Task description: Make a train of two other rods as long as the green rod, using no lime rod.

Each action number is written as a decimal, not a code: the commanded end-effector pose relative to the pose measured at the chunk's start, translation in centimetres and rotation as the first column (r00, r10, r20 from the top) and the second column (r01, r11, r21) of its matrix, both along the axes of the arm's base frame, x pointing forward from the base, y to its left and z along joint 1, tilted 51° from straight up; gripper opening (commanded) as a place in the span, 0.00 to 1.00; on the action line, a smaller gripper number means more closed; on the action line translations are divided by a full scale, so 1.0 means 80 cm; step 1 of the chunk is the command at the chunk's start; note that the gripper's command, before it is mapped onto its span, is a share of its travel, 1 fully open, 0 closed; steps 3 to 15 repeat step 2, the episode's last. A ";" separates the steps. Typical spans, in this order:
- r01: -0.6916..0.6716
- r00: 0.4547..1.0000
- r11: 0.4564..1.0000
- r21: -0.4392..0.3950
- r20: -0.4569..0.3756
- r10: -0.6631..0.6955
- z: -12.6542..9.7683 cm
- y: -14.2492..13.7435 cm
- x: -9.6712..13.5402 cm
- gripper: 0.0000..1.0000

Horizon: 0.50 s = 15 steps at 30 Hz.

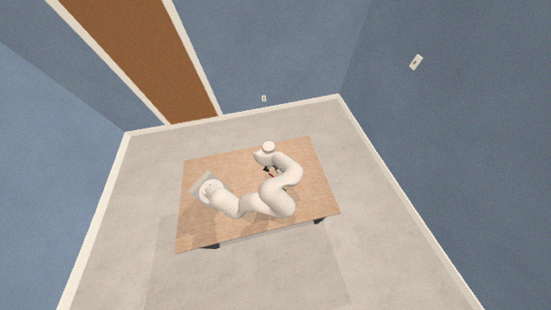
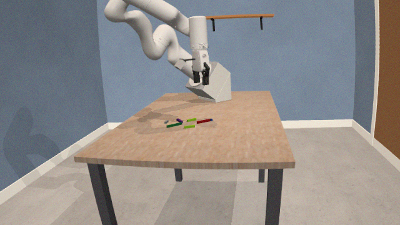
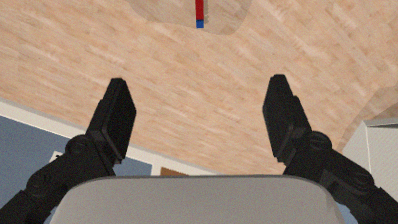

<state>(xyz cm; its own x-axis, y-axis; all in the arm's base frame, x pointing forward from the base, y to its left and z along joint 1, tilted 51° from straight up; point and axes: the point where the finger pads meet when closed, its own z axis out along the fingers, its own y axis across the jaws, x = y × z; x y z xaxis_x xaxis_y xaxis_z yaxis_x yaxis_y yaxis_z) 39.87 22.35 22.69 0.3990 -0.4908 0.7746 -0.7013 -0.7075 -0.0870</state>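
A red rod [image 2: 204,120] lies flat on the wooden table with a small blue rod [image 2: 211,119] at its right end, the two end to end in one line. Both show at the top of the wrist view, the red rod [image 3: 199,8] and the blue rod [image 3: 200,23]. The green rod [image 2: 174,125] lies to the left. My gripper [image 2: 200,78] hangs high above the table, open and empty; its two black fingers stand wide apart in the wrist view [image 3: 199,117].
Two lime rods [image 2: 191,120] [image 2: 189,126], a purple rod [image 2: 179,120] and a small grey rod [image 2: 166,122] lie near the green rod. The arm's grey base block [image 2: 215,84] stands at the table's far edge. A shelf [image 2: 239,16] hangs on the back wall.
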 end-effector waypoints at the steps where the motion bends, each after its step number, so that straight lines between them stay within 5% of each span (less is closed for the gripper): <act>1: -0.001 1.000 1.000 0.001 0.001 0.001 0.000 0.001 0.000 1.00; 15: -0.001 1.000 1.000 0.001 0.001 0.001 0.000 0.001 0.000 1.00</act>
